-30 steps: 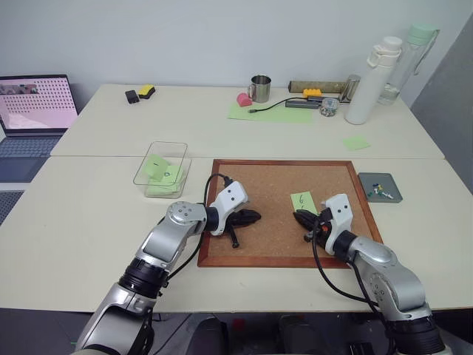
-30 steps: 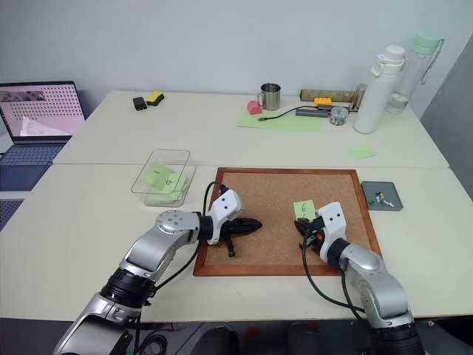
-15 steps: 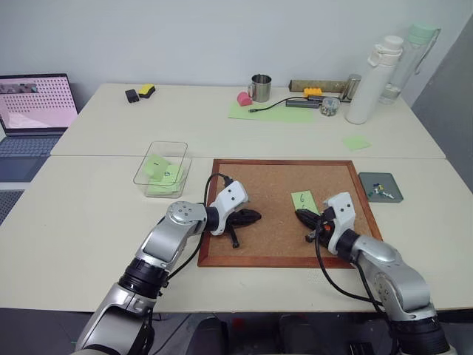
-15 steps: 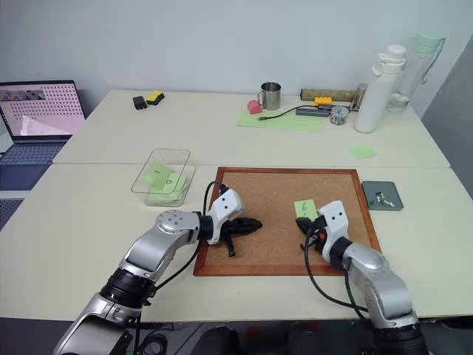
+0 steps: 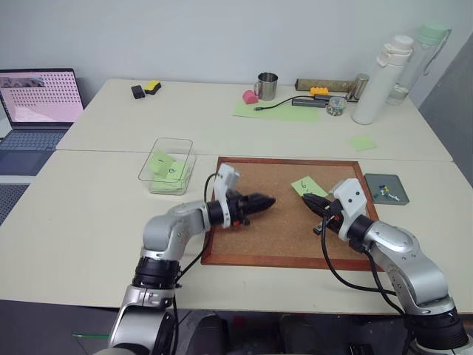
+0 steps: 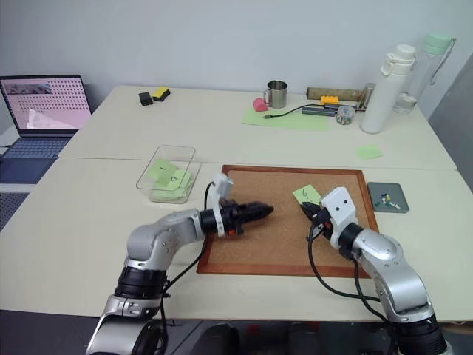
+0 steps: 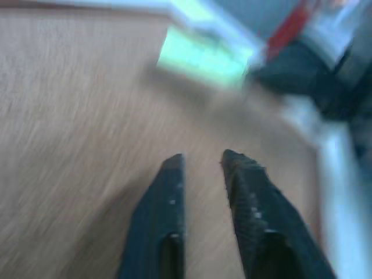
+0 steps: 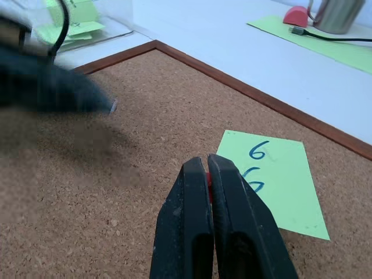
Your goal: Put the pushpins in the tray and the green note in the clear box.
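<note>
The green note (image 5: 307, 186) with its handwritten marks hangs above the corkboard (image 5: 277, 233); it also shows ahead of the right fingers (image 8: 270, 186). My right gripper (image 5: 307, 200) holds it up, shut, with a sliver of a red pushpin (image 8: 207, 177) between its tips. Facing it from the left over the board is my left gripper (image 5: 267, 200), level, with a small gap between the fingers (image 7: 171, 192) and nothing in them. Right of the board, the dark tray (image 5: 395, 180) holds a blue pushpin (image 5: 384, 194). The clear box (image 5: 164, 140) with green notes stands left of the board.
A plain green note (image 5: 362, 143) lies behind the tray. At the back are a large green sheet (image 5: 281, 111), a metal mug (image 5: 266, 85), a pink thing (image 5: 250, 97) and two tall bottles (image 5: 378, 78). A laptop (image 5: 37, 96) stands far left.
My left gripper lifted off the corkboard, rolled and reached right toward the note, and its fingers parted. My right gripper rose a little, now shut. The camera view shifted.
</note>
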`<state>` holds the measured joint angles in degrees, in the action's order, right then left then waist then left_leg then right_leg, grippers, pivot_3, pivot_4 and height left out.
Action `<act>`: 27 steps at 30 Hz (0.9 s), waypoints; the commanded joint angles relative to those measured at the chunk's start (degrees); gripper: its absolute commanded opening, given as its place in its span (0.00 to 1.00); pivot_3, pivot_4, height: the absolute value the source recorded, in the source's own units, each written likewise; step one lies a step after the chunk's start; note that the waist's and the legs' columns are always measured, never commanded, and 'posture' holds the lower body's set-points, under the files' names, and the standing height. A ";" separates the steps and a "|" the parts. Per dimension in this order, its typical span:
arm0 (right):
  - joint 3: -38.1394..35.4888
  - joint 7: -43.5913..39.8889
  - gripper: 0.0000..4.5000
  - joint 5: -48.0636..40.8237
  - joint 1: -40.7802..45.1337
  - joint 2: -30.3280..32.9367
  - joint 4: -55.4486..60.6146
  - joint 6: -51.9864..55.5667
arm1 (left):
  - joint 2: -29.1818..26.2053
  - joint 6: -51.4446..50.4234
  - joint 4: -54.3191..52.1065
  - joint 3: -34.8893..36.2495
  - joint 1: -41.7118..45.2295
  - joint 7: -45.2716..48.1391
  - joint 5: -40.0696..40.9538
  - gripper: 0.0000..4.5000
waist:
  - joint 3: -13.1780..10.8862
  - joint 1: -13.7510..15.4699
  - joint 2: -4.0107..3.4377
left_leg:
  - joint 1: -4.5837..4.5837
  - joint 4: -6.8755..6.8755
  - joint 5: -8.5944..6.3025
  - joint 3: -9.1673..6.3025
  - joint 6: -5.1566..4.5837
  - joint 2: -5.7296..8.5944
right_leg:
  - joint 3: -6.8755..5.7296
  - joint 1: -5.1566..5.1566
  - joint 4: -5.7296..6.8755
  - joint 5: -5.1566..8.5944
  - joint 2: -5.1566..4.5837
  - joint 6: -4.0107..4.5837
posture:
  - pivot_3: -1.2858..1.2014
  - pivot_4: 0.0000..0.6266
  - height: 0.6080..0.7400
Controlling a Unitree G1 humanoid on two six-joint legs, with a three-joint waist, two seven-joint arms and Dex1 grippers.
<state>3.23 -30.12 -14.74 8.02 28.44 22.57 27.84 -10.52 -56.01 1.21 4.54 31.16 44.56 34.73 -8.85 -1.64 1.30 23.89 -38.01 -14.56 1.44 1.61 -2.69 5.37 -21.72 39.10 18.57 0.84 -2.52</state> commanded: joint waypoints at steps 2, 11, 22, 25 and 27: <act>-0.60 -0.25 0.00 0.19 0.89 0.39 4.71 -1.48 | 4.50 -11.48 -3.12 8.61 1.06 -7.32 12.09 0.56 | 0.00 -0.12 0.00 | 0.00 0.01 0.00 0.01 0.00 0.00 | 0.01 -0.01 -0.03 0.00 -0.01 0.00 | 0.52 0.24 1.00; -0.83 1.30 0.00 0.33 2.27 -0.25 9.46 -0.82 | 12.85 -17.69 -2.59 18.10 0.97 -21.79 22.79 0.92 | -0.01 -0.02 0.02 | -0.01 -0.01 0.01 -0.04 0.02 0.03 | 0.05 0.02 -0.01 0.00 -0.04 0.00 | 0.52 0.24 1.00; 0.77 1.41 0.00 -1.85 4.20 -2.26 15.23 0.53 | 16.58 -15.85 1.48 18.90 2.90 -30.32 27.11 0.99 | -0.01 0.02 0.02 | -0.02 -0.02 0.09 -0.07 0.15 0.06 | 0.05 0.04 -0.02 -0.01 -0.05 0.00 | 0.52 0.24 1.00; 2.03 0.89 0.00 -1.22 3.99 -1.83 15.85 0.30 | 16.83 -14.99 2.38 18.43 4.06 -30.56 28.06 0.99 | -0.01 0.03 0.02 | -0.02 -0.02 0.09 -0.06 0.16 0.07 | 0.05 0.04 -0.02 -0.01 -0.05 0.00 | 0.52 0.24 1.00; 2.76 0.47 0.00 -0.68 3.92 -1.36 15.98 -0.12 | 17.16 -14.00 3.02 18.34 4.79 -30.58 28.38 0.99 | -0.01 0.03 0.02 | -0.02 -0.02 0.11 -0.06 0.19 0.08 | 0.03 0.04 -0.03 -0.01 -0.05 0.00 | 0.52 0.24 1.00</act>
<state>5.69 -28.95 -15.73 11.56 26.59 35.96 28.49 6.16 -71.25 4.64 23.30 34.47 14.10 61.13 -8.86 -1.61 1.32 23.87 -38.04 -14.45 1.39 1.81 -2.61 5.40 -21.68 39.07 18.56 0.79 -2.52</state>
